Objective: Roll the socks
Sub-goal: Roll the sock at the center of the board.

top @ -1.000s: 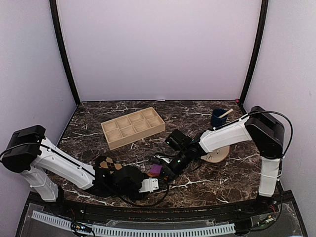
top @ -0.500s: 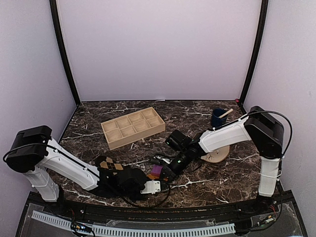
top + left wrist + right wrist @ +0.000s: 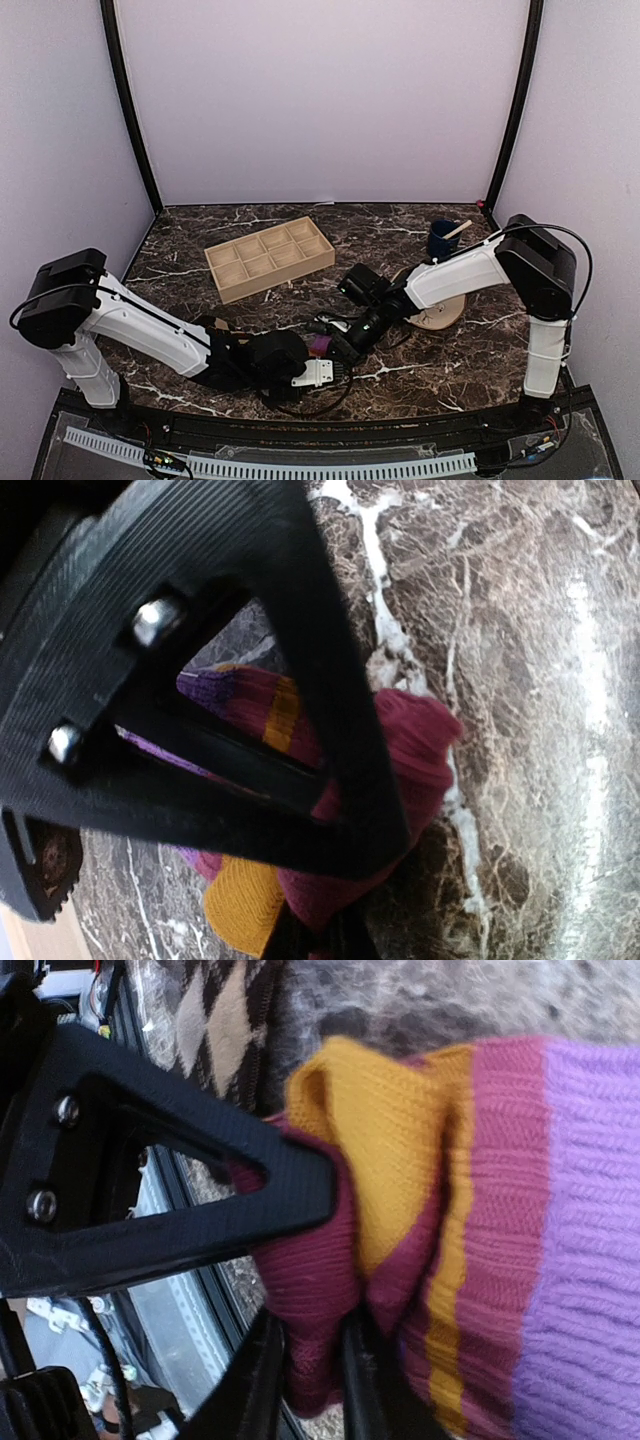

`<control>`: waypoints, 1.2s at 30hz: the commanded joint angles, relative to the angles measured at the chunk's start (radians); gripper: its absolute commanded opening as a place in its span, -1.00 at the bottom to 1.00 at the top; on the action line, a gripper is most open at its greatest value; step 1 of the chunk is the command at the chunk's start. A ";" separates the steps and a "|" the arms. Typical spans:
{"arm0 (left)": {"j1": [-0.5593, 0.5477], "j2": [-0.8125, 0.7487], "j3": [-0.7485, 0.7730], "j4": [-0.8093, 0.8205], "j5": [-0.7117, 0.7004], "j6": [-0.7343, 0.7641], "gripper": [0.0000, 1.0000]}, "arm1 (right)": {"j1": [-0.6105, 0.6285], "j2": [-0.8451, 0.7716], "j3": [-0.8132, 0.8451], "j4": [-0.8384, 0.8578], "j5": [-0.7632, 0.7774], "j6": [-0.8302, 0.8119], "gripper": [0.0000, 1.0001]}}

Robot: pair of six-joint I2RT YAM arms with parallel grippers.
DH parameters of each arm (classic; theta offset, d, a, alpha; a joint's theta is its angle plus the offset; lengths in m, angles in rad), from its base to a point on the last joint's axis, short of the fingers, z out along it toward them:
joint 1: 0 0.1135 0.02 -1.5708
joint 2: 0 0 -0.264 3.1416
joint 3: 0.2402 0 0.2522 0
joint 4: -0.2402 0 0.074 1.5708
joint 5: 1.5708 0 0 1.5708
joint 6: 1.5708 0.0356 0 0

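Maroon cloth with orange and purple bands, the striped sock, sits bunched on the worktop at the near middle, between the two arms. The left gripper is clamped tight on a fold of it. The right gripper has its jaws around the same bunch, but I cannot tell whether they are parted or closed.

The likely trouble is that both grippers crowd one small bundle. A pull from either could drag the fold out of the other's hold and let the bunch spring loose, or the fingers could knock together. The argyle sock lies just beside the striped one, largely hidden by the left arm from above, so it may get dragged along or left out of the roll.

Farther back are a wooden tray with compartments, a blue cup holding a stick, and a round wooden disc under the right arm. All are well apart from the bundle, and none looks to block the work.
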 commanded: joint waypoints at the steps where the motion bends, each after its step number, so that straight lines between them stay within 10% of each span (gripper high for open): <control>1: 0.034 -0.014 0.055 -0.151 0.159 -0.054 -1.00 | -0.015 -0.045 -0.041 0.004 0.042 -0.018 -0.48; 22: 0.252 0.021 0.279 -0.503 0.663 -0.138 -1.00 | -0.073 -0.262 -0.261 0.234 0.170 0.049 -0.19; 36: 0.337 0.150 0.356 -0.632 0.894 -0.148 -1.00 | 0.064 -0.478 -0.407 0.301 0.549 -0.057 -0.16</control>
